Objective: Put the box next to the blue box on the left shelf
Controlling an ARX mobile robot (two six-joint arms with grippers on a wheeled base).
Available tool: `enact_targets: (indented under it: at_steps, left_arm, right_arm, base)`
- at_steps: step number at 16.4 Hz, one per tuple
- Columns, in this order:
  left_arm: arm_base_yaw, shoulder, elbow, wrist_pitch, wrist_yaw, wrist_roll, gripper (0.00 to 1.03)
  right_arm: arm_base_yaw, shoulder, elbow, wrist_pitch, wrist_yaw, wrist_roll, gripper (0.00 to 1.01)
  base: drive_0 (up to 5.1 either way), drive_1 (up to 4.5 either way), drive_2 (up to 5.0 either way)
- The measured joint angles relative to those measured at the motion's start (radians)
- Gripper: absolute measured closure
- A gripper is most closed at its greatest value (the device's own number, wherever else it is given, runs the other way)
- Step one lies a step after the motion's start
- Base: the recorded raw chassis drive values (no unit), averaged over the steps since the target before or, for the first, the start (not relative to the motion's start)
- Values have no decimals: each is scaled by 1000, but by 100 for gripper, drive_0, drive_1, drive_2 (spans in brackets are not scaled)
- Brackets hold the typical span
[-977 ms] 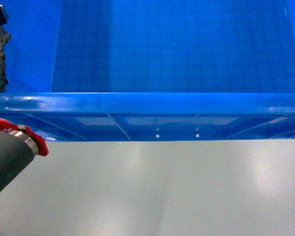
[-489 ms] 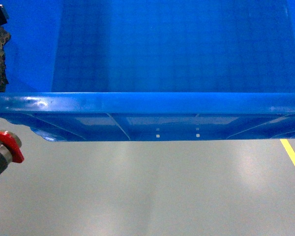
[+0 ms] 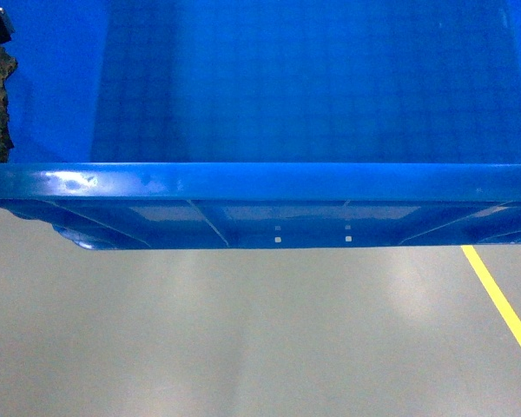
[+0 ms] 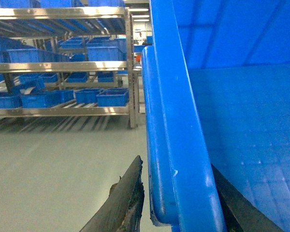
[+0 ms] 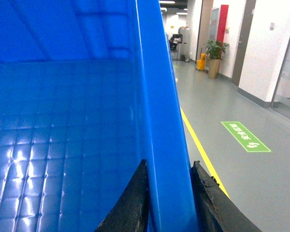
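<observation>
Box (image 3: 313, 87) hangs over bare floor (image 3: 243, 339), left gripper (image 4: 176, 203) and right gripper (image 5: 169, 203) each clamped on a side wall, any slip drops it.

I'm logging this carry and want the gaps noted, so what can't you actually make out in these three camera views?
- Head view: the box fills the top half and hides the right gripper; only bare floor shows below.
- Left wrist view: the distant racks are too small to tell which is the left shelf.
- Right wrist view: the right gripper is cut off by the bottom edge.
</observation>
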Motion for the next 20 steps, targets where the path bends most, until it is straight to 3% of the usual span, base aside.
enact_targets:
  at_steps: [20]
  left_arm:
    - [-3,-5,-5,1,-1,-1,74]
  right_arm:
    - [0,-7,-1,1,2,-1,84]
  base:
    - [-4,399,-407]
